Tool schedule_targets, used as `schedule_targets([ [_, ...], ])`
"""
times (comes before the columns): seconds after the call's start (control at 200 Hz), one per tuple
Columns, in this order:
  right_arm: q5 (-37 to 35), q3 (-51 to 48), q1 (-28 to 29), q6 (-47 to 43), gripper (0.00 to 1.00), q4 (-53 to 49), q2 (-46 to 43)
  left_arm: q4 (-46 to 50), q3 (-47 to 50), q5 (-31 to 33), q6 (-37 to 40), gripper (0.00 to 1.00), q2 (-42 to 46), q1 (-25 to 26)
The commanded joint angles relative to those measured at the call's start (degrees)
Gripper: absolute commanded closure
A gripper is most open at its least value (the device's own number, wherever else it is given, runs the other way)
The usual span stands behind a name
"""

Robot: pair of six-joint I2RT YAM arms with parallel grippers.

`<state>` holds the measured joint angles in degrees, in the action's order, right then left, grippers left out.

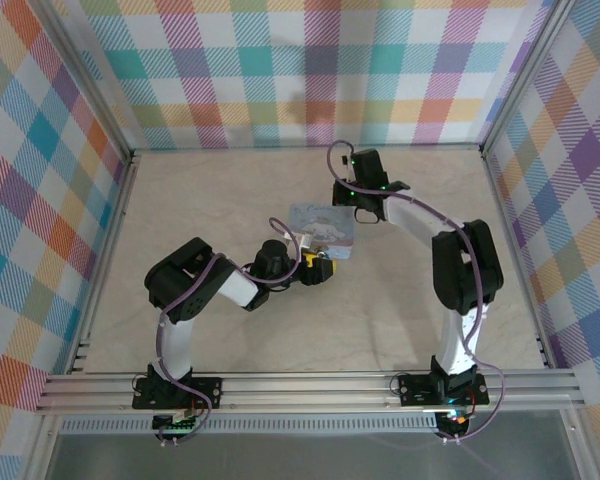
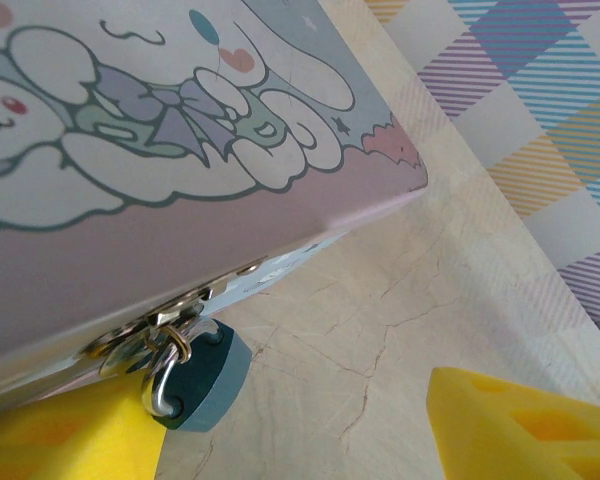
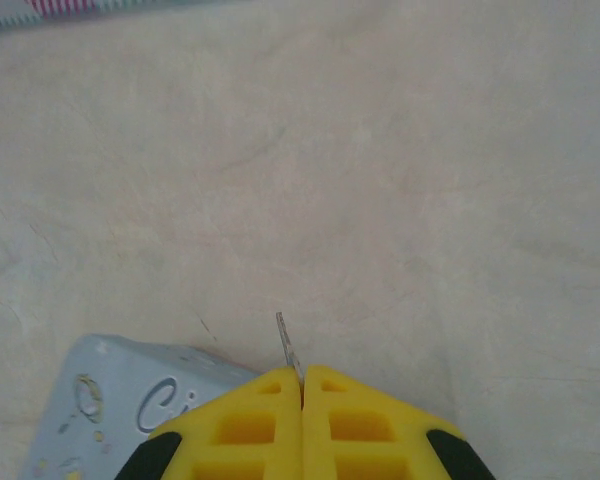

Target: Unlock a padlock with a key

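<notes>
**Key pinched on the right, lock waiting between open fingers on the left**

In the top view, the left arm (image 1: 195,290) rises from its base at the lower left, folds at a raised elbow, and runs its forearm rightward toward the middle of the frame. Its left end effector (image 1: 318,266) sits at the lower edge of the pale cartoon-printed tin (image 1: 323,230). The right arm (image 1: 465,265) climbs from the lower right and bends at a dark elbow. It then sweeps up and to the left, with its wrist turned back down so that the right end effector (image 1: 354,212) meets the tin's upper right corner.

In the left wrist view, the left end effector (image 2: 280,400) is spread wide with nothing gripped, its yellow fingers (image 2: 525,425) in the two lower corners. The padlock (image 2: 208,385) hangs in the lower left of that frame by its shackle (image 2: 160,388) from the metal hasp (image 2: 145,335) on the tin's front edge. It lies just beside the left-hand finger, above the bench (image 2: 380,340).

In the right wrist view, the right end effector (image 3: 302,378) is pressed closed at the bottom centre. The key (image 3: 288,345) is clamped between its tips, a thin grey sliver poking upward and tilted slightly left. A corner of the tin (image 3: 120,400) shows at the lower left.
</notes>
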<state>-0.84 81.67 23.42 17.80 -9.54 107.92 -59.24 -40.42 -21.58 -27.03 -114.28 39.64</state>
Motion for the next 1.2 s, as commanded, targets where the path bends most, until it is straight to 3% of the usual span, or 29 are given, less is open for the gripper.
schedule_targets([
  [0.0,-4.8,-2.9,-1.0,1.1,1.00,-1.5,-4.1,0.8,-0.1,0.1,-0.2,0.30,0.2,0.6],
  [0.26,-8.6,-8.9,-1.8,2.7,1.00,-1.8,-5.4,0.6,-0.4,-0.5,-1.2,0.30,-0.2,0.6],
  [0.52,-3.7,-14.3,-1.4,6.5,1.00,1.5,-4.8,0.5,-1.7,-1.4,-1.9,0.29,-1.3,0.6],
  [0.885,-1.5,-18.1,0.9,8.2,1.00,4.4,-5.6,-0.7,-3.1,-2.7,-3.5,0.28,-3.0,1.0],
  [1.1,-1.6,-19.3,1.6,8.6,1.00,5.0,-5.9,-2.5,-2.0,-0.2,-5.2,0.25,-3.5,1.0],
  [1.195,-1.8,-20.0,1.6,8.7,1.00,5.3,-6.3,-4.5,-1.1,0.1,-6.1,0.28,-3.8,1.0],
])
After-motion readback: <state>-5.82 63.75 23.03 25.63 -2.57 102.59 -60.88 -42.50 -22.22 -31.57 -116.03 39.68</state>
